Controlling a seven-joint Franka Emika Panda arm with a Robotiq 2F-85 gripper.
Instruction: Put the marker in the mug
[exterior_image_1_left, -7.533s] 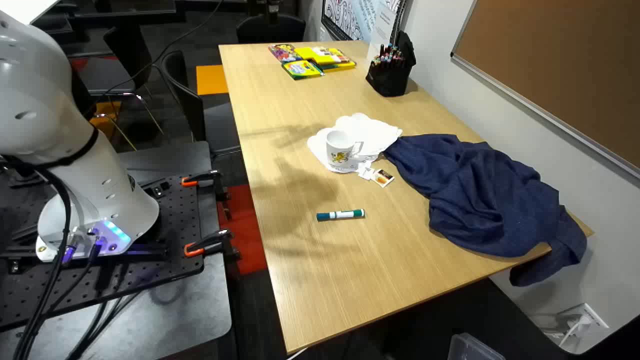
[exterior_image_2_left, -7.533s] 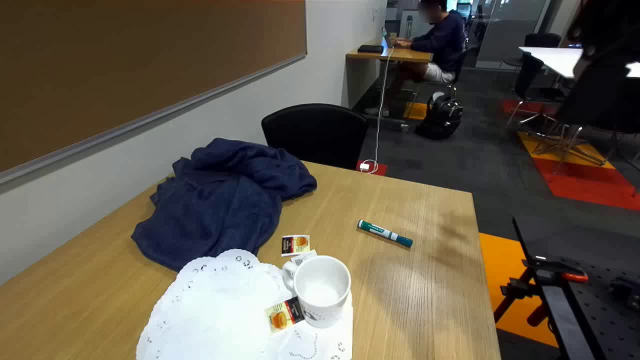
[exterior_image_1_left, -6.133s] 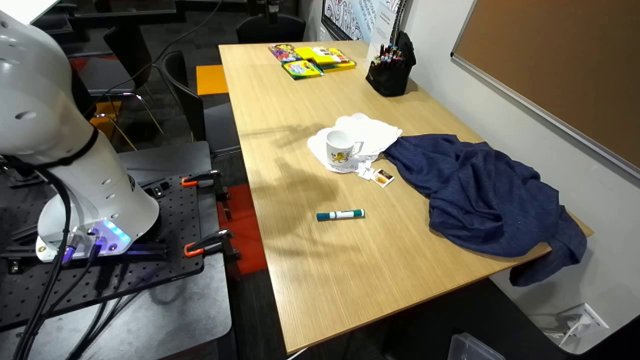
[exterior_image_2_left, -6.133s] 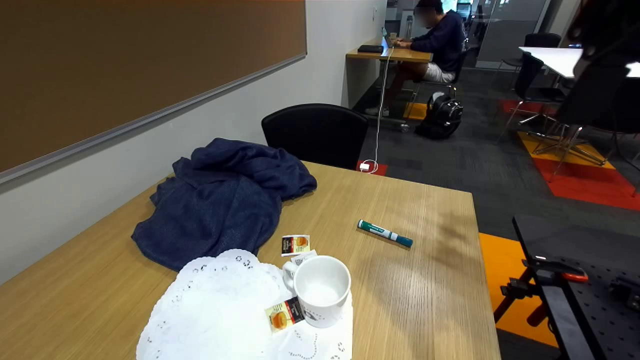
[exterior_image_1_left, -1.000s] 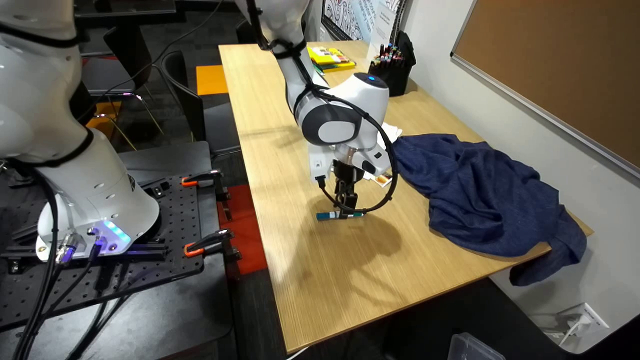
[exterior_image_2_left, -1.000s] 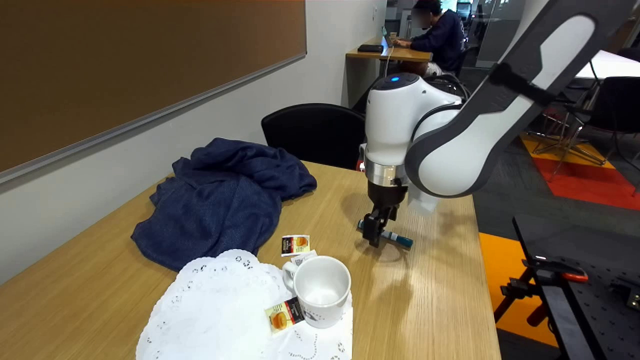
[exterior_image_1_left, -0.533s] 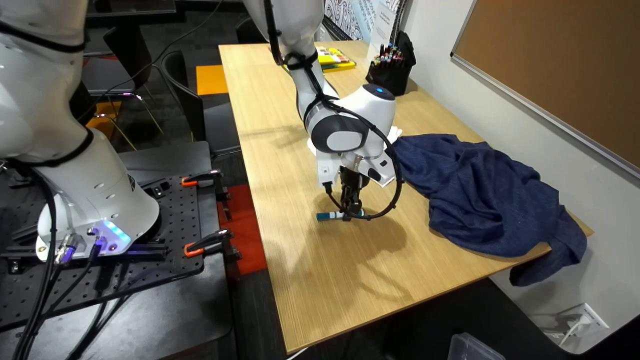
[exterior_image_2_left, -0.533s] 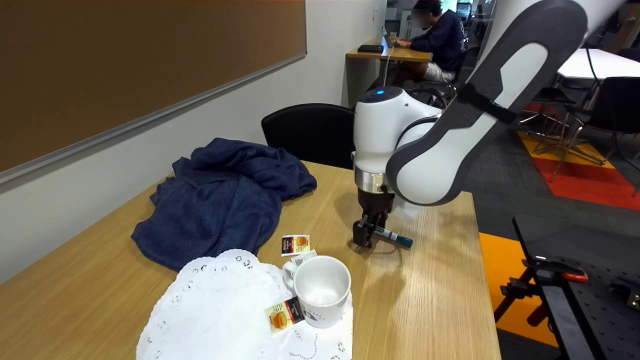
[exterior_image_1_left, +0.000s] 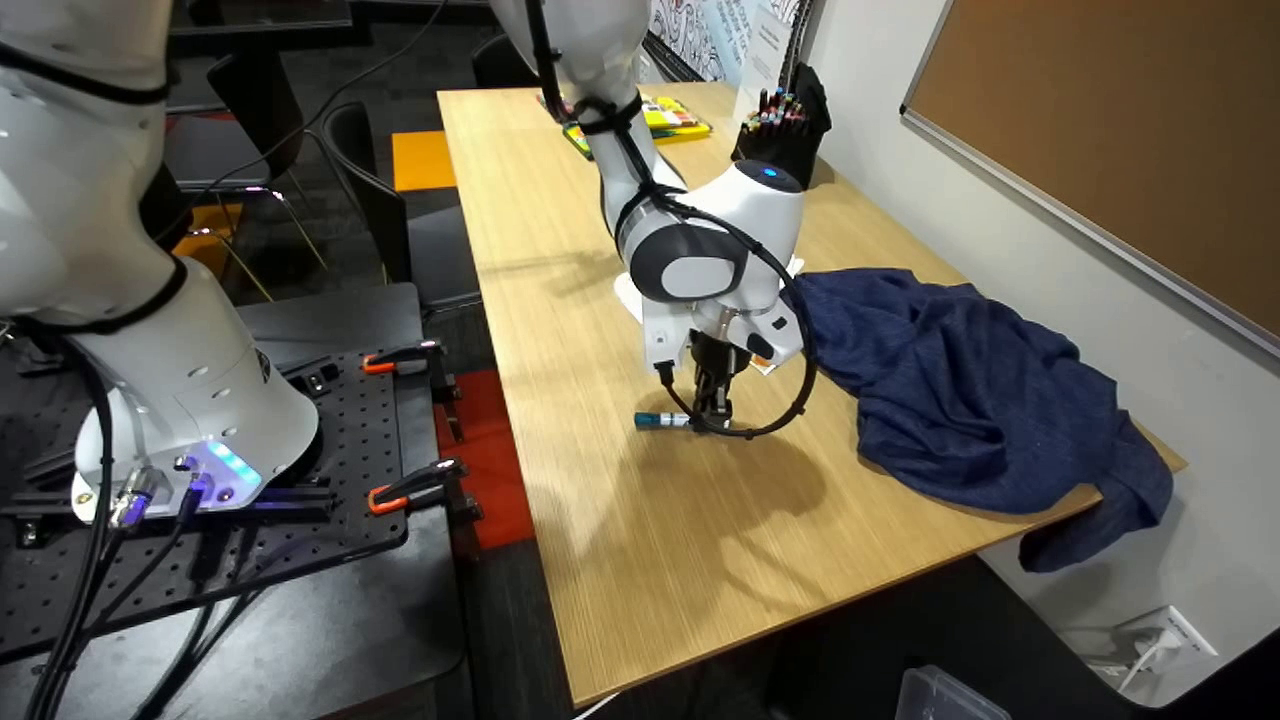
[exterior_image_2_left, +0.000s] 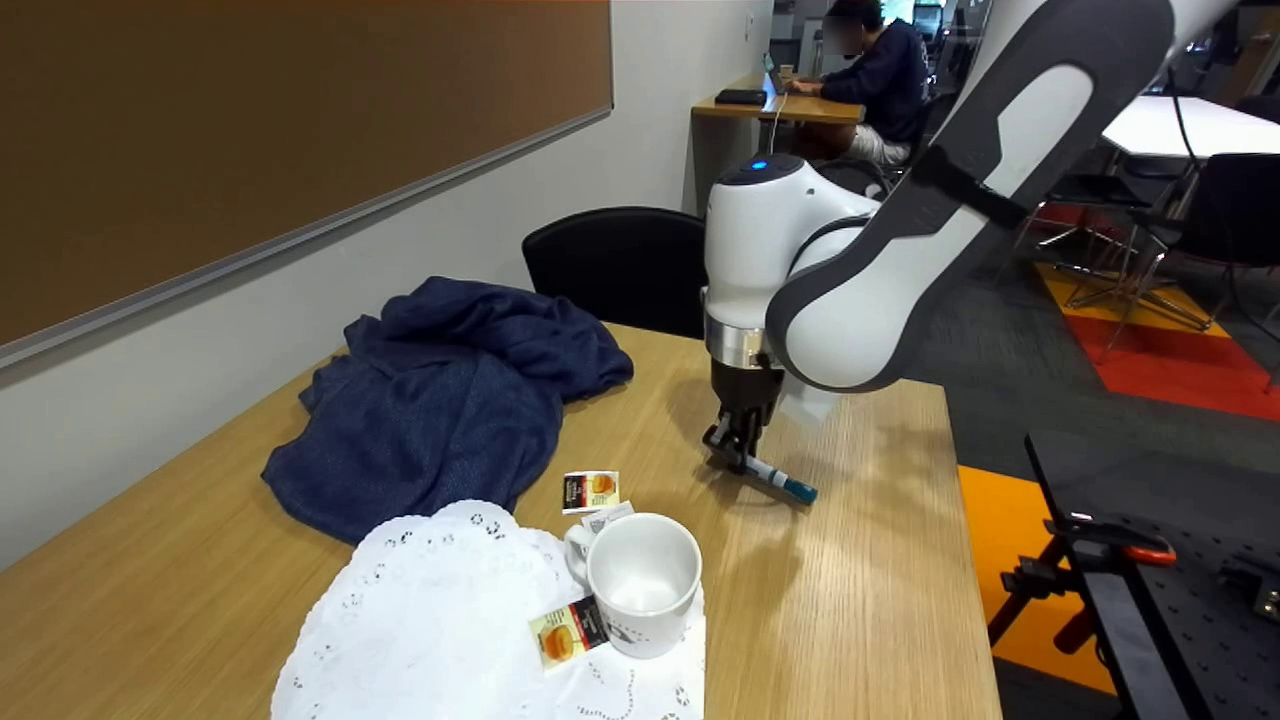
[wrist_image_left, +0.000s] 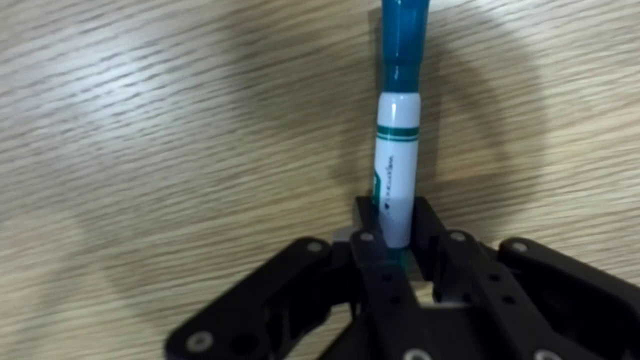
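Observation:
The marker (wrist_image_left: 397, 130), white with teal ends, runs up from between my fingers in the wrist view. My gripper (wrist_image_left: 394, 220) is shut on it near one end, with a black pad against either side. In an exterior view the held marker (exterior_image_2_left: 778, 477) slants from the gripper (exterior_image_2_left: 735, 452), apparently just off the table. Its teal end (exterior_image_1_left: 655, 420) also sticks out beside the gripper (exterior_image_1_left: 713, 418). The white mug (exterior_image_2_left: 645, 580) stands upright, its inside visible and bare, nearer that camera than the gripper. From the opposite side, the arm hides the mug.
A white lace doily (exterior_image_2_left: 420, 620) lies under the mug, with tea packets (exterior_image_2_left: 591, 490) around it. A crumpled navy cloth (exterior_image_1_left: 980, 390) covers the wall side of the table. Farther off stand a black pen container (exterior_image_1_left: 780, 155) and yellow boxes (exterior_image_1_left: 680, 120).
The gripper has come down to the marker and closed on it near one end. The marker has risen slightly and turned a little with the gripper. The mug has stayed in place.

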